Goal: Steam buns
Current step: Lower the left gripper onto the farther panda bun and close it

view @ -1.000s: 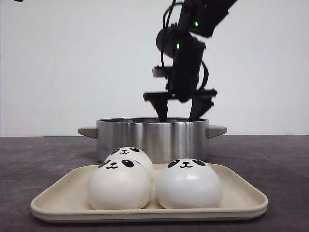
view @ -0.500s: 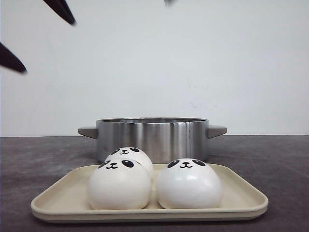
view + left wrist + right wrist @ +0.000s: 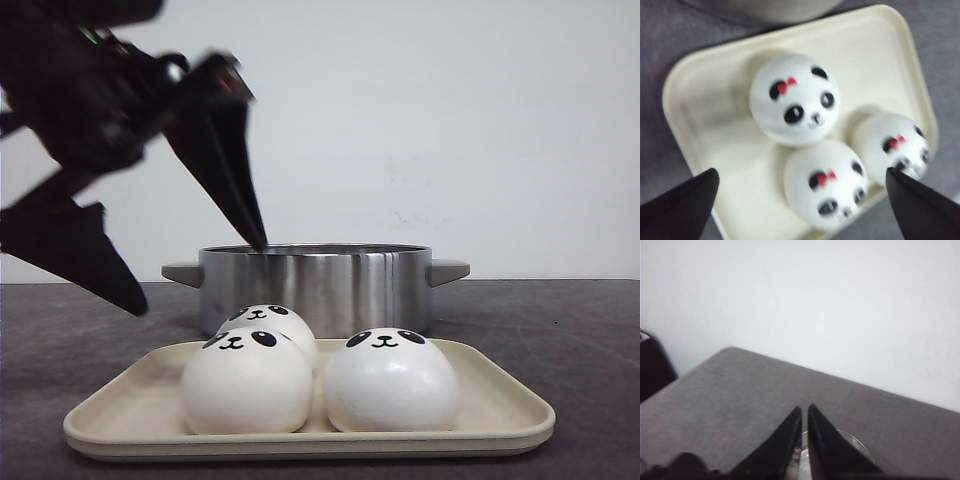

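A shallow cream plastic tray (image 3: 500, 395) with rounded corners lay nearest on the dark grey matte table (image 3: 570, 330). It held three smooth white dome-shaped buns (image 3: 247, 381) with black panda faces, packed close together. Behind stood a brushed steel pot (image 3: 315, 284) with stubby grey handles. The left gripper (image 3: 195, 270), black and blurred, hung wide open and empty above the tray's left side. The right gripper (image 3: 804, 437) had its tapered fingers nearly together, holding nothing.
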You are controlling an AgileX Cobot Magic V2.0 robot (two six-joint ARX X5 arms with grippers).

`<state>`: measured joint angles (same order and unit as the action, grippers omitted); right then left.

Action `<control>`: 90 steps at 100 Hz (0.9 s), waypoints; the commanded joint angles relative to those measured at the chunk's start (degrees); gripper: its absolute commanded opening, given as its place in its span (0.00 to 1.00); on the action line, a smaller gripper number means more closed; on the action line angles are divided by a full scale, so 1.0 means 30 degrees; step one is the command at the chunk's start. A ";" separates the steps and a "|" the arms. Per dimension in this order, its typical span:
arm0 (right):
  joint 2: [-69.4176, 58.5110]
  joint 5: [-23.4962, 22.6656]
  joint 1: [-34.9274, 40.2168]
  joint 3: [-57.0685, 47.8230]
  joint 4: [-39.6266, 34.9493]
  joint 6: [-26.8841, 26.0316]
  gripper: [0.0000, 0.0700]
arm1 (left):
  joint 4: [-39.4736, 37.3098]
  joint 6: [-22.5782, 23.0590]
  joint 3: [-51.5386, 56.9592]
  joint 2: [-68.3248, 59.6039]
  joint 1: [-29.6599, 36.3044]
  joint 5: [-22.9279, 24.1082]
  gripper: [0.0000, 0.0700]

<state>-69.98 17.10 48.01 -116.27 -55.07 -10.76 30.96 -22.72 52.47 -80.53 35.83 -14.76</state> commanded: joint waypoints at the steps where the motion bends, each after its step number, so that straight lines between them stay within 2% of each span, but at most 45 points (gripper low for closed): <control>1: -0.0058 0.0590 0.0189 -0.0393 -0.0277 -0.0277 0.02 | -0.0393 -0.0095 0.0736 -0.0947 0.0364 0.0772 0.95; 14: 0.0270 0.1166 0.0189 -0.0393 -0.1049 -0.0335 0.02 | -0.0627 -0.0087 0.1639 -0.2579 0.0823 0.1945 0.95; 44: 0.0255 0.1326 0.0189 -0.0386 -0.1953 -0.0656 0.02 | -0.1151 -0.0058 0.2900 -0.5100 0.1311 0.2149 0.95; 57: 0.0255 0.1326 0.0189 -0.0386 -0.1960 -0.0692 0.02 | -0.1173 -0.0335 0.3213 -0.5894 0.1348 0.2783 0.93; 64: 0.0255 0.1326 0.0189 -0.0386 -0.2033 -0.0692 0.02 | -0.1173 -0.0328 0.3249 -0.6142 0.1348 0.2790 0.80; 81: 0.0255 0.1333 0.0189 -0.0386 -0.2397 -0.0692 0.02 | -0.1450 -0.0328 0.3249 -0.6178 0.1348 0.2798 0.31; 85: 0.0255 0.1341 0.0189 -0.0386 -0.2455 -0.0692 0.02 | -0.1494 -0.0313 0.3249 -0.6178 0.1348 0.2798 0.15; 87: 0.0255 0.1341 0.0189 -0.0386 -0.2492 -0.0692 0.02 | -0.1494 -0.0306 0.3249 -0.6178 0.1348 0.2798 0.03; 90: 0.0255 0.1348 0.0189 -0.0386 -0.2550 -0.0692 0.02 | -0.1494 -0.0306 0.3249 -0.6178 0.1348 0.2856 0.00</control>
<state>-68.69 21.02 47.99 -116.22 -62.76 -12.27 26.83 -23.44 60.90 -97.89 39.29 -6.35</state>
